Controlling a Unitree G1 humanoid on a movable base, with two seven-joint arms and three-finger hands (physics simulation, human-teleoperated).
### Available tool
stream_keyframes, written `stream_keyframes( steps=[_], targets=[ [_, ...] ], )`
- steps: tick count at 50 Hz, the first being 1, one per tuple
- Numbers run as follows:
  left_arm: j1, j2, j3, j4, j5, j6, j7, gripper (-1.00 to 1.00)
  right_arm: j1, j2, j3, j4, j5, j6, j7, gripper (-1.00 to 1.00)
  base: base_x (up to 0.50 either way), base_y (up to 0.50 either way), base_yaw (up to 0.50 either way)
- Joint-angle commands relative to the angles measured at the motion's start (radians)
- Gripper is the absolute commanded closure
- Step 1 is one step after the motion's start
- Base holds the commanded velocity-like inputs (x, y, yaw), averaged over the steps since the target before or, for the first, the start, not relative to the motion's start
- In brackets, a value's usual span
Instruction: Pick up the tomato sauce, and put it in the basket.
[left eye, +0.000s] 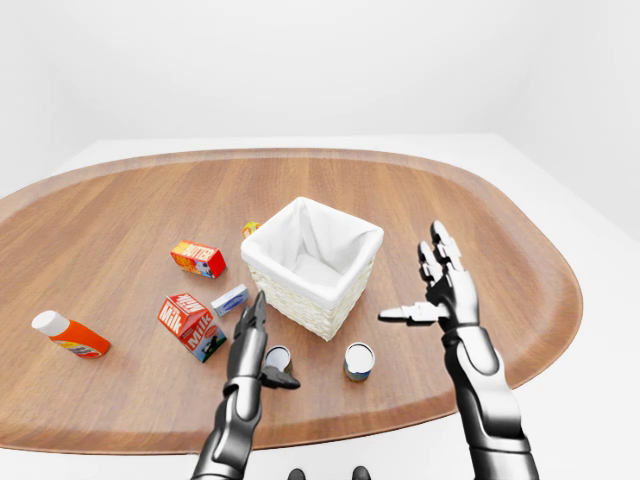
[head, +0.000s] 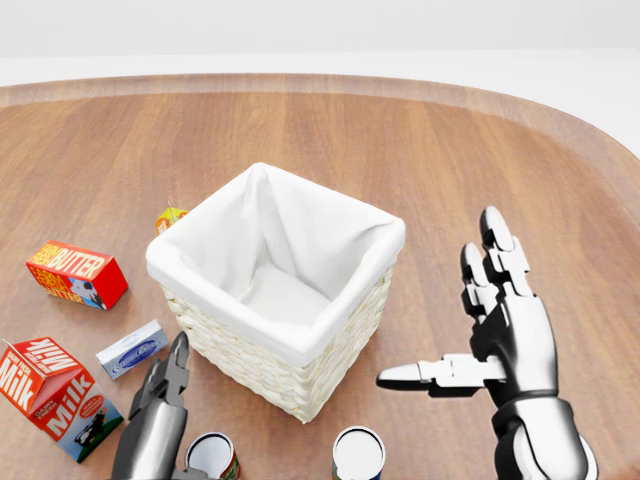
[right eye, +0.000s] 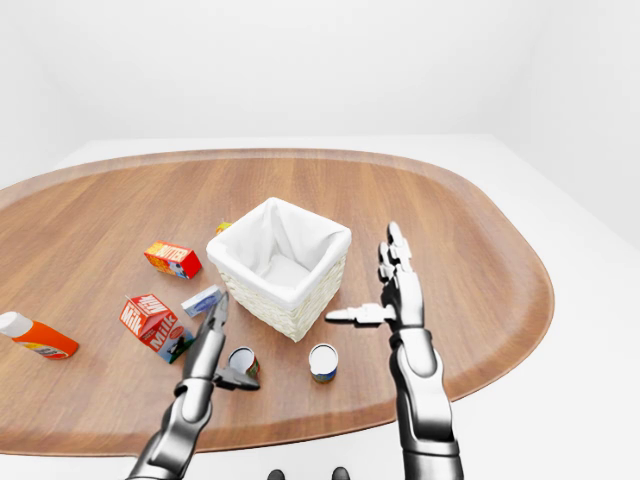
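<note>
Approach stage, nothing lifted | left hand (left eye: 262, 345) spread wide beside a red-labelled can (head: 212, 457), likely the tomato sauce, below the white-lined wicker basket (left eye: 352, 285) | right hand (left eye: 440, 290) spread wide, holding nothing | next: close fingers round can.

basket (left eye: 312, 262) mid-table (left eye: 500, 230), 2 cans (left eye: 359, 361) below

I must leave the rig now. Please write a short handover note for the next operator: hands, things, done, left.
Left hand: open, its fingers beside a small can, not closed round it.
Right hand: open, empty, raised to the right of the basket.
A second can stands apart, below the basket in the left-eye view. Labels unreadable, so I cannot tell which can is the tomato sauce.
Done: nothing in the basket.
Left: grasp, lift, put in.
</note>
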Motion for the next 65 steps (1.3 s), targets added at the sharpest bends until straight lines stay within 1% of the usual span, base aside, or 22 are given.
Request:
stream_keyframes(
  steps=[1,19,49,58,61,64,65],
  targets=[
    [0.011,-0.001,-0.011,0.022,0.012,0.000,0.017,-1.00,-0.004,-0.002,-0.003,-0.002,0.002,0.000,-0.002,-1.00,0.00,0.00,0.00],
    [0.013,0.000,-0.011,0.046,0.015,0.000,0.026,-1.00,-0.006,-0.003,-0.004,0.009,0.000,0.000,-0.002,-1.00,0.00,0.00,0.00],
    [-0.032,0.006,0.002,0.131,0.008,0.000,0.046,-1.00,-0.001,-0.001,0.002,0.020,-0.005,0.000,-0.001,-1.00,0.00,0.00,0.00],
    [-0.042,0.006,0.005,0.136,0.003,0.000,0.041,-1.00,-0.002,0.000,0.003,0.026,-0.006,0.000,0.000,-1.00,0.00,0.00,0.00],
    [-0.048,0.007,0.004,0.159,0.005,0.000,0.053,-1.00,-0.003,0.001,0.004,0.037,-0.007,0.000,0.000,-1.00,0.00,0.00,0.00],
    [-0.047,0.005,0.006,0.138,0.000,0.000,0.037,-1.00,-0.003,0.001,0.005,0.040,-0.008,0.000,0.001,-1.00,0.00,0.00,0.00],
    [-0.052,0.007,0.005,0.158,0.002,0.000,0.048,-1.00,-0.004,0.001,0.005,0.044,-0.008,0.000,0.001,-1.00,0.00,0.00,0.00]
  ],
)
